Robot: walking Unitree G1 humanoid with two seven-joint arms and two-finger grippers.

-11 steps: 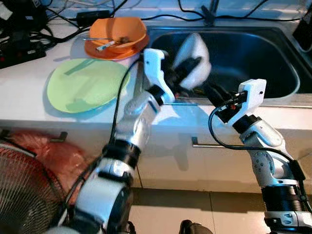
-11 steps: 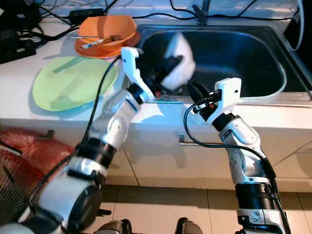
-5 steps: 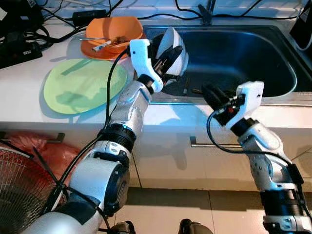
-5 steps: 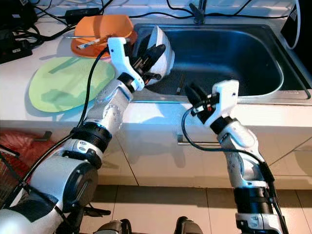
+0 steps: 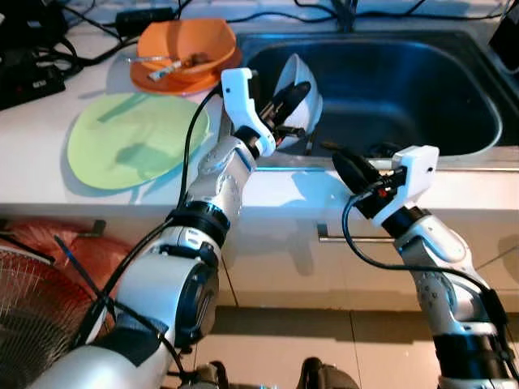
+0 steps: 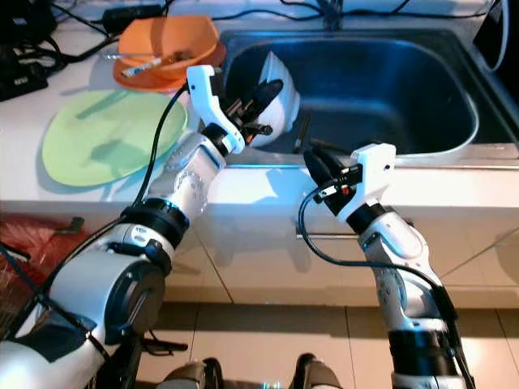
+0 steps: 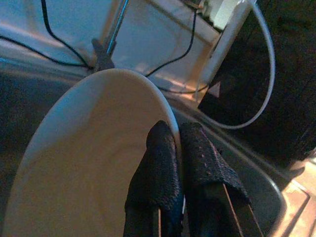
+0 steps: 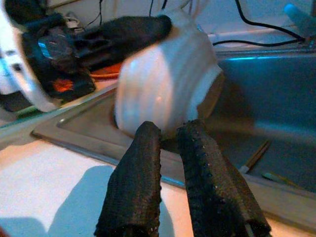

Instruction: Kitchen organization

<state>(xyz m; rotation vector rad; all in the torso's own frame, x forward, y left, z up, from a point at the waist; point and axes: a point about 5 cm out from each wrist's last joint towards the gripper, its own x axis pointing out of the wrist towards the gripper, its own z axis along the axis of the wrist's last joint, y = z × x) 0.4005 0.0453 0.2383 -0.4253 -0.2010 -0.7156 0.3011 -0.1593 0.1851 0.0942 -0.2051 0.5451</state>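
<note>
A white bowl hangs tilted on its edge over the left part of the steel sink. My left gripper is shut on the white bowl's rim, one finger inside and one outside. My right gripper hovers over the counter's front edge just before the sink, shut with nothing in it. It points at the bowl from a short way off. An orange bowl with a utensil in it sits on an orange plate at the back left. A pale green plate lies flat on the counter.
Chopsticks lie in the sink near its front wall. Black cables and a power strip crowd the back left of the counter. A drawer handle sits below the counter. A fan and a red bag stand on the floor at the left.
My left gripper swung the white bowl from above the sink's middle toward its left rim, still shut on it. My right gripper drew back slightly toward the counter's front edge.
</note>
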